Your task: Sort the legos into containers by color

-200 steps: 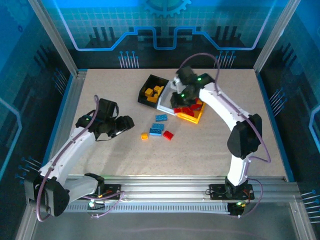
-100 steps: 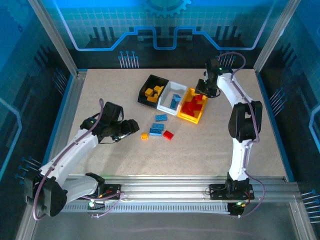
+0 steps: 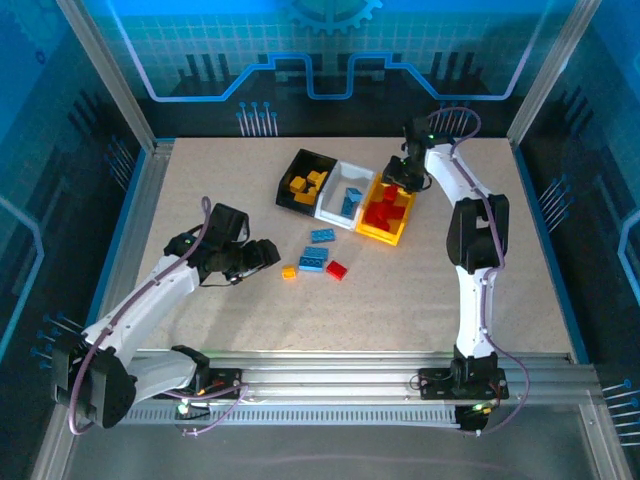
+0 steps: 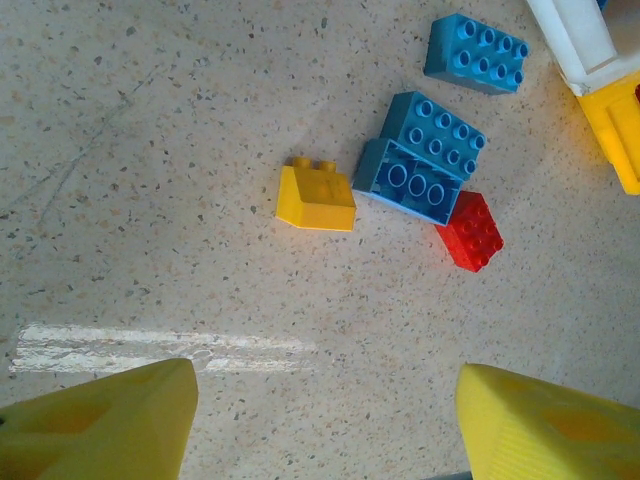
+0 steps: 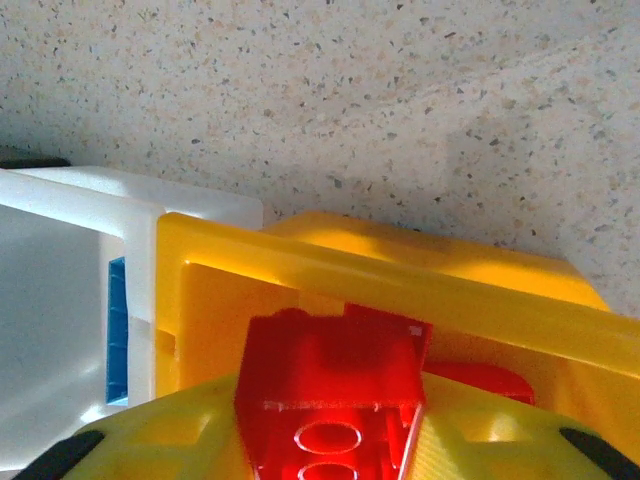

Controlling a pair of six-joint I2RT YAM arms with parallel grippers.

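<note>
Robot lab cell; aluminium frame (image 3: pixel 108 72), blue printed panels (image 3: pixel 200 35).

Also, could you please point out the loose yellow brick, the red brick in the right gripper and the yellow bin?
loose yellow brick (image 4: pixel 316 198), left wrist view, on its top face.
red brick (image 5: pixel 330 370), right wrist view, on its upper face.
yellow bin (image 5: pixel 400 292), right wrist view, on its rim.

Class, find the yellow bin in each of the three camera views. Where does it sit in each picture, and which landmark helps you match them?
Top external: the yellow bin is right of centre, the rightmost bin in the row.
Left wrist: at the upper right edge, partly cut off.
Right wrist: in the centre, behind the gripped red brick.
Shared landmark: the white bin right beside it.
</note>
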